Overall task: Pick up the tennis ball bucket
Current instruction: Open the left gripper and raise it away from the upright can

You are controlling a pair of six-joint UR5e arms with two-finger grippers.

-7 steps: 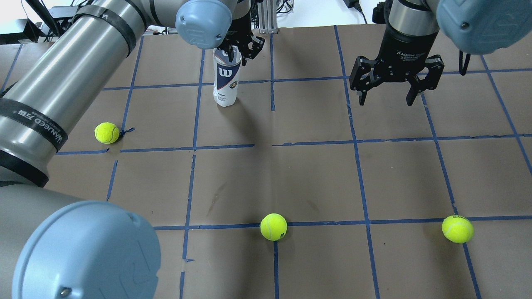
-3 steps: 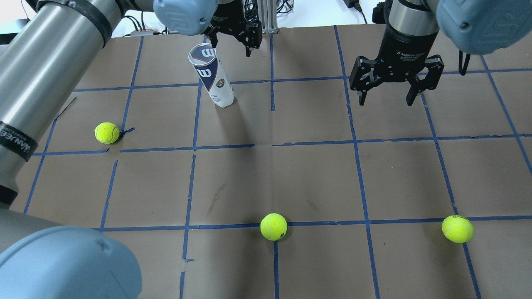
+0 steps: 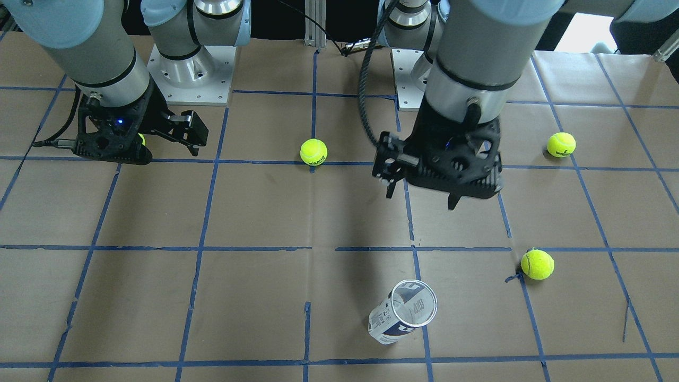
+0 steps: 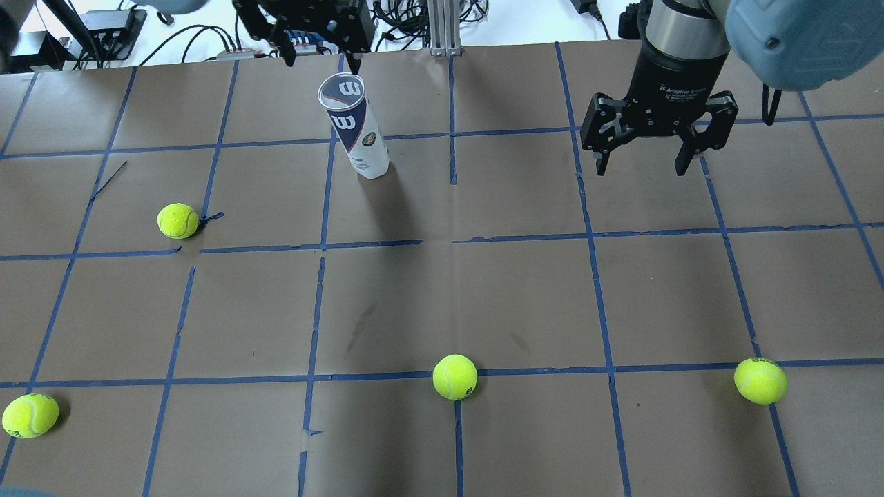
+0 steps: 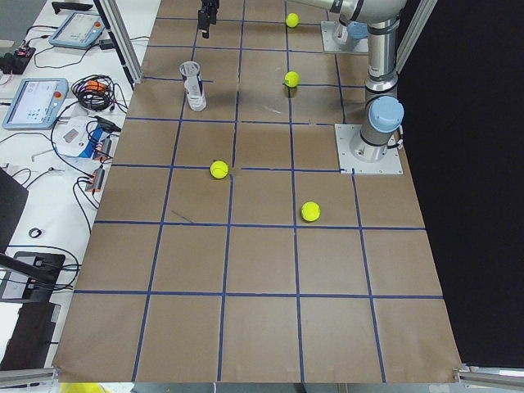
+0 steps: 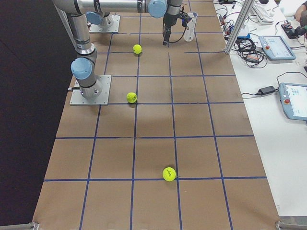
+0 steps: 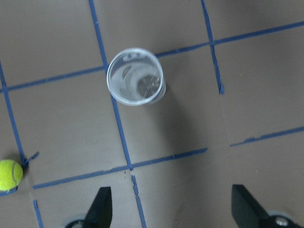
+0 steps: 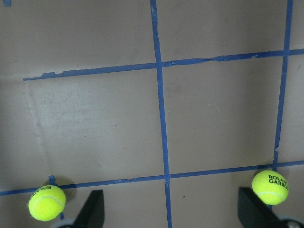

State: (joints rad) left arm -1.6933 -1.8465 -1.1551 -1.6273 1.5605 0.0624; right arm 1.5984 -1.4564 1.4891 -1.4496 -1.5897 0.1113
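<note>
The tennis ball bucket is a clear tube with a white and navy label. It stands free on the brown table at the far left-centre, open end up. It also shows in the front view and the left wrist view, and I see no ball inside. My left gripper is open and empty, high above the tube and apart from it; it also shows in the front view. My right gripper is open and empty, hovering at the far right.
Several yellow-green tennis balls lie loose on the table: one left of the tube, one at the front centre, one at the front right, one at the front left. Cables and an aluminium post line the far edge.
My left gripper has let go of the tube's top and risen away, and the left arm has swung out of the overhead view. The tube's top shifted left. The right gripper has not moved.
</note>
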